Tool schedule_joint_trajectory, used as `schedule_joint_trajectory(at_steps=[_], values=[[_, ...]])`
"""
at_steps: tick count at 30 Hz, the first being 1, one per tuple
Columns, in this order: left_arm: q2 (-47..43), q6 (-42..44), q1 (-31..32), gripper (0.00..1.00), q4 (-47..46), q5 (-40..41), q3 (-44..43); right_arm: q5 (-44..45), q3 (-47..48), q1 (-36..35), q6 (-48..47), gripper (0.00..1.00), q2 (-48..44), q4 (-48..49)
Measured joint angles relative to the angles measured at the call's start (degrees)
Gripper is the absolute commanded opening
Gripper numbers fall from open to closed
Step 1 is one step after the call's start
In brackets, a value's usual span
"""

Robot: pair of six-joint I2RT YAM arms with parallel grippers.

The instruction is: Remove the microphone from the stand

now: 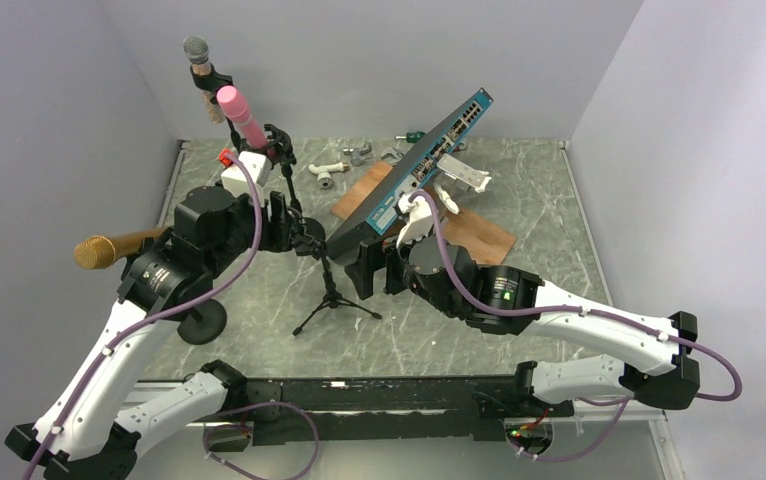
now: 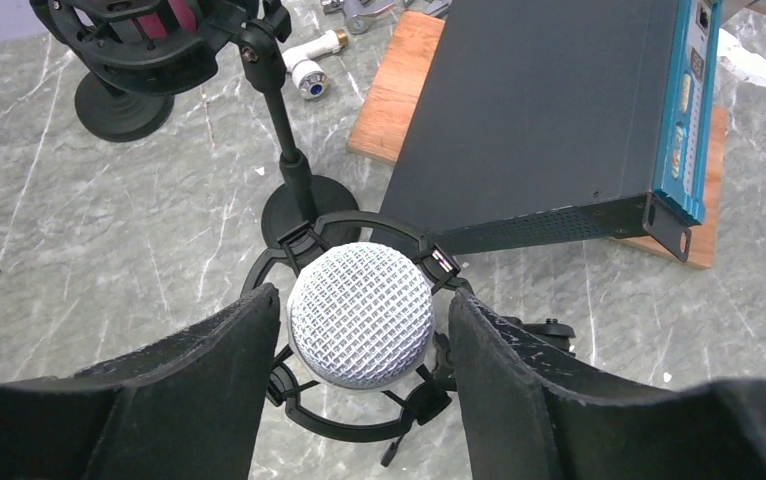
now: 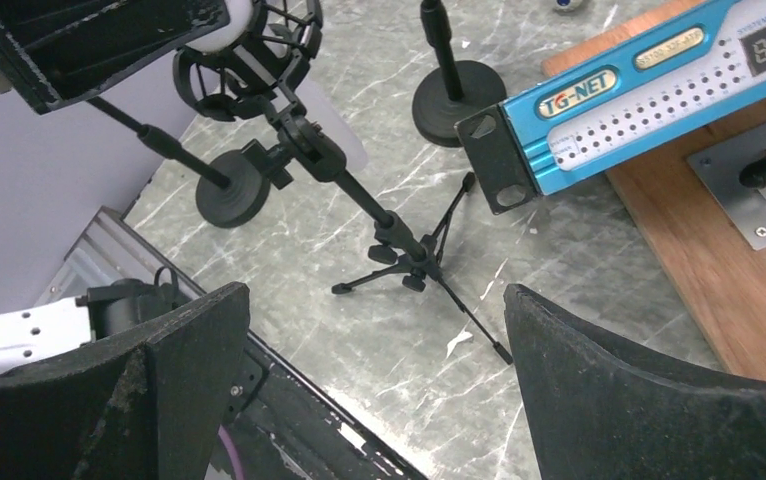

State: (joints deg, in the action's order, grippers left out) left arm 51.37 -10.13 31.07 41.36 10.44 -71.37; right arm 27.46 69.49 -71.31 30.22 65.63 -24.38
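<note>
The grey marble worktop (image 1: 409, 340) spreads beneath both arms. Ahead and to the right of the left end effector (image 2: 361, 298), a dark network switch (image 2: 549, 110) with a blue front leans tilted, its lower end on a wooden board (image 2: 399, 80). The same switch lies just ahead and to the right of the right end effector (image 3: 374, 300).

The tripod stand (image 3: 409, 260) stands on the worktop below the right end effector, framed between its fingers. These are spread wide and hold nothing.

Directly under the left end effector, the black shock mount (image 2: 359, 218) at the top of that stand rings the microphone (image 2: 359, 330). The microphone sits in the mount with its silver mesh head up. The left end effector straddles the head, one finger close on each side. Whether the pads press the mesh or stand just off it, I cannot tell.

Beyond the left end effector stands a round-base stand (image 2: 294, 190). Farther ahead lies a white pipe fitting (image 2: 309, 65).
</note>
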Motion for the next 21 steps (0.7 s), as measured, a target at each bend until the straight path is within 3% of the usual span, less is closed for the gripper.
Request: schedule_joint_trajectory(at_steps=[8, 12, 16, 21], values=[[0.2, -0.1, 0.0, 0.54, -0.3, 0.0, 0.0, 8.7, 2.1, 0.0, 7.7, 1.00, 0.9, -7.6], [0.2, -0.1, 0.0, 0.42, -0.3, 0.0, 0.0, 15.1, 7.5, 0.0, 13.6, 1.00, 4.3, -14.3], [0.3, -0.1, 0.0, 0.37, -0.3, 0.0, 0.0, 17.4, 7.8, 0.0, 14.1, 1.00, 5.1, -17.1], [0.5, -0.1, 0.0, 0.22, 0.1, -0.1, -0.4, 19.0, 6.5, -0.2, 12.0, 1.00, 4.7, -16.9]])
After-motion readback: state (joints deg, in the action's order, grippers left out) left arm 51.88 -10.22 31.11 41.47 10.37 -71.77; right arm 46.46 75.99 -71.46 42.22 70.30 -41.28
